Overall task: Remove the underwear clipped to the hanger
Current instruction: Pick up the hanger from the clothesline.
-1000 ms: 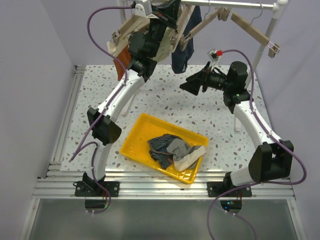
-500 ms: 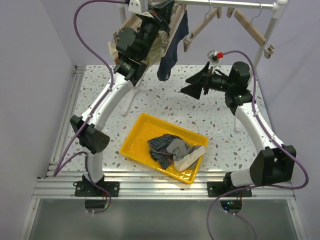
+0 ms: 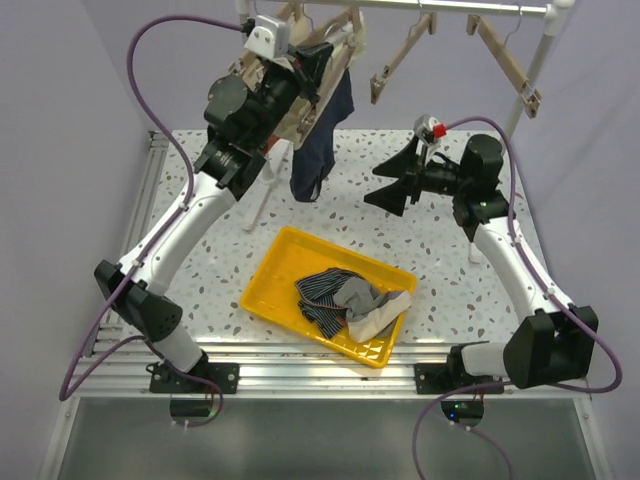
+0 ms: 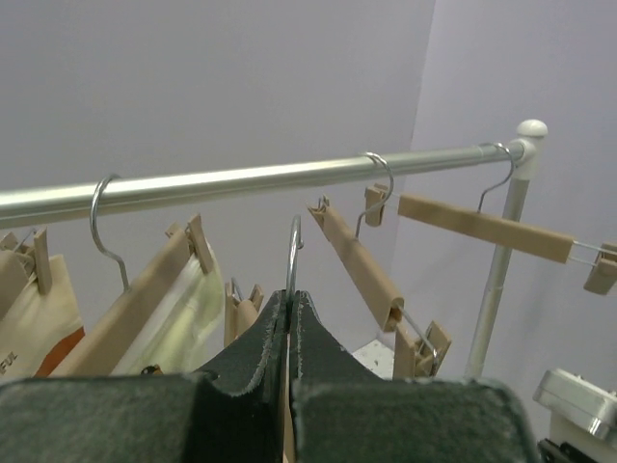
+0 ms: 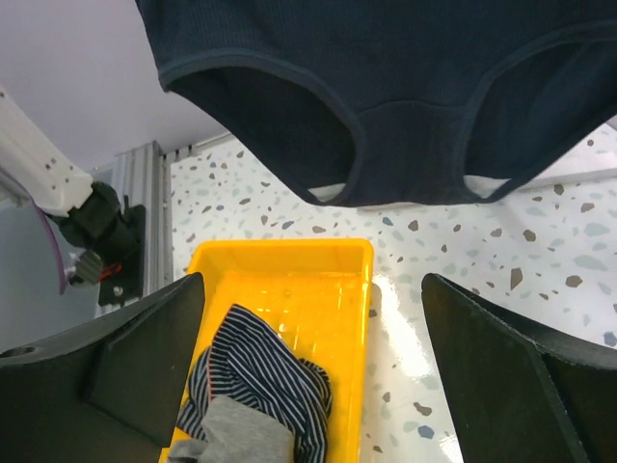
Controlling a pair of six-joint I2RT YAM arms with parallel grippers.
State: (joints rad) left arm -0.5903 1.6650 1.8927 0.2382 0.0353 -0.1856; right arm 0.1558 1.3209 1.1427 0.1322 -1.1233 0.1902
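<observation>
My left gripper (image 3: 312,62) is raised below the rail (image 3: 430,8). In the left wrist view it (image 4: 291,311) is shut on the wire hook (image 4: 293,253) of a wooden hanger. Solid navy briefs (image 3: 318,140) hang clipped from that hanger. My right gripper (image 3: 388,186) is open and empty, to the right of the navy briefs; they fill the top of its view (image 5: 386,96). Pale cream-green briefs (image 4: 198,309) and orange-red briefs (image 4: 60,349) hang on hangers to the left. Striped navy briefs (image 3: 322,290) and grey-white briefs (image 3: 378,308) lie in the yellow tray (image 3: 262,275).
Two bare wooden clip hangers (image 3: 402,55) (image 3: 505,62) hang on the rail's right half, also seen in the left wrist view (image 4: 359,260). A white rack post (image 3: 538,60) stands at the back right. The tray (image 5: 280,253) lies below my right gripper (image 5: 313,367).
My left arm has swung left and nearer, carrying the hanger and navy briefs with it. My right gripper has shifted slightly right and stays open.
</observation>
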